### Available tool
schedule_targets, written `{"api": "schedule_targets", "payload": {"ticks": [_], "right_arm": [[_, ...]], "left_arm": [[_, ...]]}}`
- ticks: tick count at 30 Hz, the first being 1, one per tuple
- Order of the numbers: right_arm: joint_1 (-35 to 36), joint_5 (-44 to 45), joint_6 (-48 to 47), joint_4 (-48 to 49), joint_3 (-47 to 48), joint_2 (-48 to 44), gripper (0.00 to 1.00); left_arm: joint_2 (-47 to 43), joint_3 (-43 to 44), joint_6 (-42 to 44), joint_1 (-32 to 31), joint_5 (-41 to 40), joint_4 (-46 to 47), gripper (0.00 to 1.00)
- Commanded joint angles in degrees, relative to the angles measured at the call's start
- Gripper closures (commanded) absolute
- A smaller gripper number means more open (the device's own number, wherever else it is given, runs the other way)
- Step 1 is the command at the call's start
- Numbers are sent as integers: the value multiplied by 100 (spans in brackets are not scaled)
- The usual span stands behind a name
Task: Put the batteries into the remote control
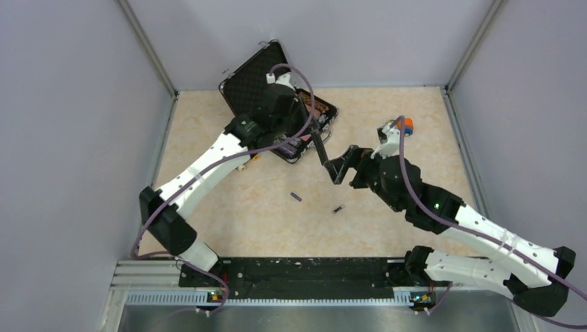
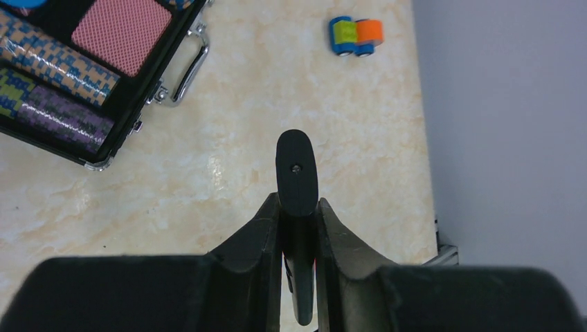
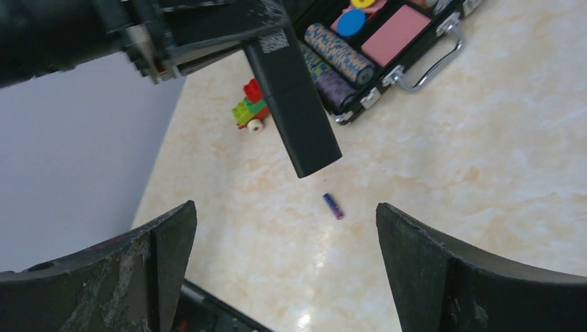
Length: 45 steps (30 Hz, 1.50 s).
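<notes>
My left gripper (image 1: 313,131) is shut on the remote control (image 1: 320,146), a slim black bar held above the table, its free end slanting down toward the right gripper. In the left wrist view the remote (image 2: 296,166) stands clamped between the fingers (image 2: 259,228). My right gripper (image 1: 337,168) is open and empty, just short of the remote's free end (image 3: 297,117). The purple battery (image 1: 295,197) and the dark battery with a pale end (image 1: 338,208) lie on the table below. The purple battery also shows between my right fingers (image 3: 333,205). The remote's back cover is not visible.
An open black case of poker chips (image 1: 257,79) lies at the back left, with its handle in the right wrist view (image 3: 432,59). A blue, green and orange toy (image 2: 355,36) sits at the back right. A small brick toy (image 3: 249,107) lies near the case.
</notes>
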Motion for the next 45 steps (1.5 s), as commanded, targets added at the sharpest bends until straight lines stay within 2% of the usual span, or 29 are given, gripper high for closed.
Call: {"api": "schedule_targets", "payload": {"ticks": [1, 7, 13, 19, 23, 27, 32, 33, 35, 37, 40, 41, 44, 45], "right_arm": [[-179, -898, 1325, -409, 747, 470, 2], [-255, -1388, 1778, 234, 1049, 786, 1], [-354, -2075, 2343, 681, 1386, 1191, 1], [-363, -2595, 3225, 2301, 821, 1343, 1], [-372, -2983, 3727, 2740, 756, 1644, 6], [-372, -3216, 4273, 3809, 475, 1759, 19], [-374, -3207, 4452, 4030, 375, 1707, 39], [-372, -3215, 4481, 4042, 356, 1705, 44], [-374, -3240, 4501, 4009, 329, 1697, 64], [-371, -3227, 4502, 3849, 322, 1678, 73], [-380, -3147, 4501, 3858, 229, 1630, 81], [-387, -3120, 4493, 3883, 206, 1624, 84], [-403, -3153, 4402, 4034, 174, 1631, 88], [-426, -3205, 4377, 4049, 168, 1643, 89]], "left_arm": [[-1146, -590, 229, 27, 13, 1027, 100], [-2263, -1417, 52, 59, -309, 1488, 100], [-3328, -2007, -595, 89, -656, 1658, 100], [-4050, -2437, -1472, 103, -993, 1661, 100], [-4279, -2626, -1889, 116, -965, 1744, 100], [-4394, -2847, -2056, 116, -913, 1912, 100], [-4471, -3157, -2131, 125, -849, 2217, 100], [-4469, -3192, -2136, 125, -826, 2252, 100], [-4457, -3231, -2088, 132, -762, 2300, 99], [-4467, -3255, -2021, 134, -705, 2292, 96], [-4543, -3383, -1971, 155, -623, 2312, 89], [-4578, -3438, -1963, 164, -591, 2332, 83], [-4664, -3634, -1904, 198, -378, 2561, 52], [-4694, -3704, -1860, 210, -291, 2666, 47]]}}
